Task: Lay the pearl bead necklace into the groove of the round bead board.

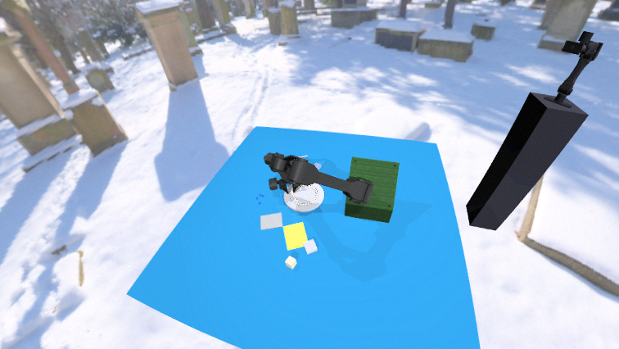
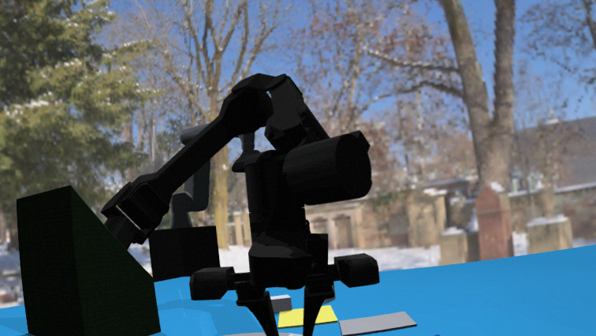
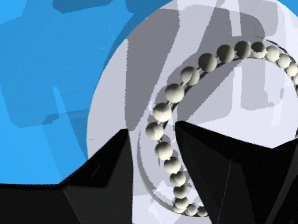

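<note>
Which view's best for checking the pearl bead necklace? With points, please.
Wrist. It shows the pearl bead necklace (image 1: 317,196) (image 3: 174,93) bead by bead, though the right side is cropped and the black gripper (image 1: 289,188) (image 2: 288,334) (image 3: 152,133) hides part. Top shows a small, thin ring of beads on the round white board (image 1: 295,206) (image 3: 107,107). Exterior doesn't show the necklace.

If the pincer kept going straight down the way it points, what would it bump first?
Probably the white board, near the beads. How far down it is, I can't tell.
</note>
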`<state>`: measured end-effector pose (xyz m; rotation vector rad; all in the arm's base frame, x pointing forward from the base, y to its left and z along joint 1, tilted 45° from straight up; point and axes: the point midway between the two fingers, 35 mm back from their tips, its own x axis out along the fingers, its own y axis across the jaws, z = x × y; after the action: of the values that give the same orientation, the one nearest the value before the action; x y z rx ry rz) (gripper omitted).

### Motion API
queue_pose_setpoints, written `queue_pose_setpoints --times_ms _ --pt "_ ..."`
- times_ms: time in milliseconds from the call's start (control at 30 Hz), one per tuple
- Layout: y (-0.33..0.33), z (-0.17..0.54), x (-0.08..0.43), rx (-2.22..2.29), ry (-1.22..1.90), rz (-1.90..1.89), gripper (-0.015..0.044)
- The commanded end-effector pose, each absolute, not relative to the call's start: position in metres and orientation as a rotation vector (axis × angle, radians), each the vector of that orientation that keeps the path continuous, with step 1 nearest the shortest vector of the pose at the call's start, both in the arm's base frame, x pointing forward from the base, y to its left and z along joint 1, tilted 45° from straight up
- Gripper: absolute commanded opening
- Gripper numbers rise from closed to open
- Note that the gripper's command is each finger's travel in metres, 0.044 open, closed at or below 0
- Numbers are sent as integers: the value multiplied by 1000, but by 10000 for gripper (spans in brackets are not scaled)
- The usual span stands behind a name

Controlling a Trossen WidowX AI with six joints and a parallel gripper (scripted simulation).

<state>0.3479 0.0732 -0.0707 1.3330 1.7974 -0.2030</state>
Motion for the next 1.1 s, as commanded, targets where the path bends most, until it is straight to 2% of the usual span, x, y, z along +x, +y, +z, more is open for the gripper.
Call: queue_pose_setpoints --times_ms 0,267,833,1067 --pt "73 -70 348 1332 1797 -202 236" --pt "72 -70 347 1336 1802 -207 440" --pt "67 -65 347 1341 1800 -205 440" --pt "52 -40 340 1089 1740 109 256"
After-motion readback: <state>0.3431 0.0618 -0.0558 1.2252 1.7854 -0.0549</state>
